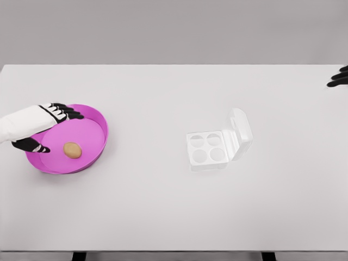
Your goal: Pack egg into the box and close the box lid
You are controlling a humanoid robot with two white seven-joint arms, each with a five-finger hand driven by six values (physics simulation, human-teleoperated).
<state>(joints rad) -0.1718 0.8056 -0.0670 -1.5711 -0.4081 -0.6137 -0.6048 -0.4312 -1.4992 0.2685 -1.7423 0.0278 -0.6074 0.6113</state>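
A brown egg (73,150) lies in a shallow magenta bowl (97,122) at the left of the white table. My left hand (50,129) hovers over the bowl's left side, fingers spread, thumb low near the rim, holding nothing; the egg is just to its right, untouched. A clear plastic egg box (207,148) with four round cups sits right of centre, its lid (240,130) standing open on the right side. Only dark fingertips of my right hand (339,78) show at the far right edge.
The white table (174,206) spans the whole view, with its front edge near the bottom. A grey wall lies behind it. A wide stretch of tabletop separates the bowl from the egg box.
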